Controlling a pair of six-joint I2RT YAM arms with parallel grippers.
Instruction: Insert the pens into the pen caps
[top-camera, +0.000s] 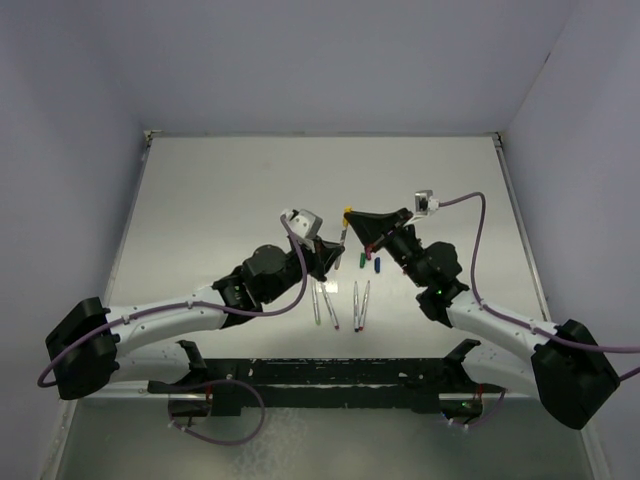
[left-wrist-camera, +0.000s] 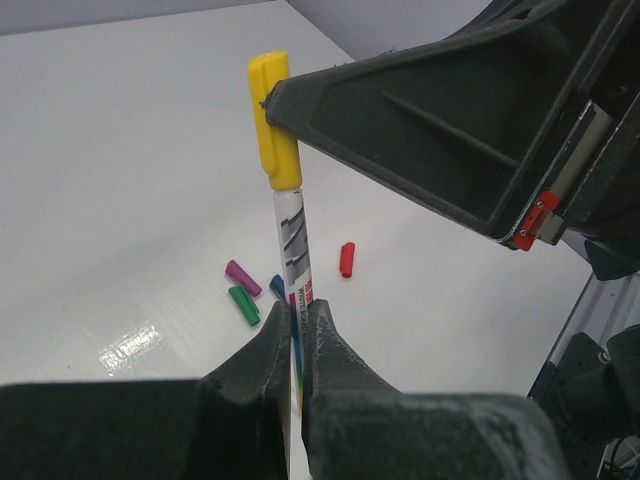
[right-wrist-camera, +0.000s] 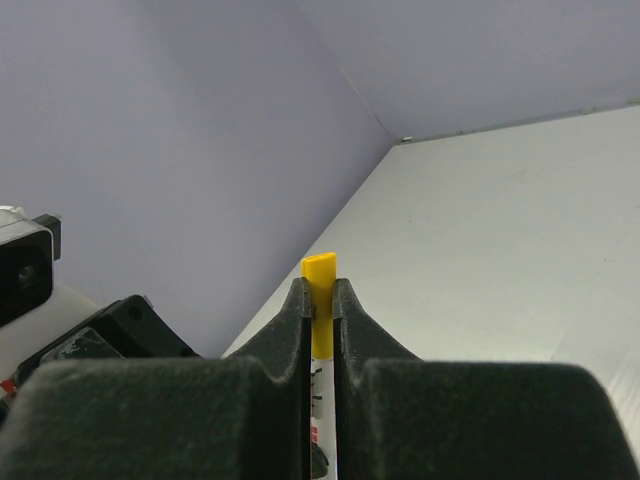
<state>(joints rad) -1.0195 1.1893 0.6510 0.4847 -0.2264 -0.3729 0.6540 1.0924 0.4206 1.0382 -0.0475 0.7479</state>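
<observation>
A whitish pen (left-wrist-camera: 295, 240) stands upright above the table with the yellow cap (left-wrist-camera: 275, 120) seated on its top end. My left gripper (left-wrist-camera: 297, 315) is shut on the lower barrel of this pen. My right gripper (right-wrist-camera: 320, 292) is shut on the yellow cap (right-wrist-camera: 320, 265), with the pen's barrel (right-wrist-camera: 322, 420) running down between its fingers. In the top view both grippers meet at the pen (top-camera: 343, 232) near the table's middle. Magenta (left-wrist-camera: 243, 278), green (left-wrist-camera: 243, 305), blue (left-wrist-camera: 277, 287) and red (left-wrist-camera: 347, 259) caps lie loose on the table below.
Several uncapped pens (top-camera: 357, 304) lie side by side on the white table (top-camera: 220, 210), just in front of the grippers. The loose caps (top-camera: 362, 259) sit under my right gripper. Purple walls close in the table at the back and both sides.
</observation>
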